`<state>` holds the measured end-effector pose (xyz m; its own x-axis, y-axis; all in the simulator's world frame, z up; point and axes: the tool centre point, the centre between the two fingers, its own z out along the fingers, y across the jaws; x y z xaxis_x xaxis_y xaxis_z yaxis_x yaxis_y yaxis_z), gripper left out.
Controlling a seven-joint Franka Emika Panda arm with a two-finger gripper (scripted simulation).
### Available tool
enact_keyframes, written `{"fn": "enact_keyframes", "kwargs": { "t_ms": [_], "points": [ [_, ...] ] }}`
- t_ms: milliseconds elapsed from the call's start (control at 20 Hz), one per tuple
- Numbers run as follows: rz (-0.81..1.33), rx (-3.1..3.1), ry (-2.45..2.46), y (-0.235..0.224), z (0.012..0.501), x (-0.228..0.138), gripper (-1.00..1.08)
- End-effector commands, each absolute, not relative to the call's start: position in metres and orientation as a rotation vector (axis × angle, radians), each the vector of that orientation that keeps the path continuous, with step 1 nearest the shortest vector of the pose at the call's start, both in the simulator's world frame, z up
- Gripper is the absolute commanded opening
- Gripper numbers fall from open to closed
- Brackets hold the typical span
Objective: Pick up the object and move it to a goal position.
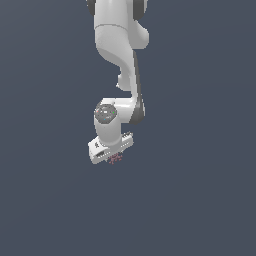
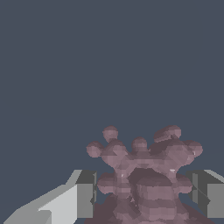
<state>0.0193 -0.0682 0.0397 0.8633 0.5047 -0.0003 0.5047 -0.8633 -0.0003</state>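
Wrist view: the object (image 2: 144,175), a dusty pink-red cluster of rounded bumps with short spikes, sits between the two grey fingertips (image 2: 85,192), filling most of the gap. Small slivers of space show on either side of it, so contact cannot be confirmed; whether the gripper (image 2: 144,194) is clamped on it or merely straddling it, I cannot tell.

In the exterior view the object (image 1: 115,159) shows only as a tiny reddish speck directly under the gripper (image 1: 113,156), mostly hidden by the white hand. The table (image 1: 200,200) is a uniform slate-blue surface with no visible edges or corners, so the object's place can only be given as under the gripper, near the middle of what is shown. Whether it rests on the table or is already off it is not readable.

Judgement on the step in hand: securing the grasp. To do it well, keep the fingertips centred on the cluster's solid core, not on the thin spikes, which could let it twist or slip; press evenly from both sides before any vertical lift. No goal marker is visible in either view.

Count: one object, one arm (image 1: 120,45), one gripper, two fingertips.
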Motion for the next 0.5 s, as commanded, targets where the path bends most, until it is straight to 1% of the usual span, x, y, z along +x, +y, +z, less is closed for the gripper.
{"fn": "enact_keyframes", "kwargs": {
  "t_ms": [0, 450],
  "points": [
    [0.0, -3.032, -0.821, -0.086, 0.04, 0.003, -1.0],
    [0.0, -3.032, -0.821, -0.139, 0.04, -0.045, -1.0]
  ]
}}
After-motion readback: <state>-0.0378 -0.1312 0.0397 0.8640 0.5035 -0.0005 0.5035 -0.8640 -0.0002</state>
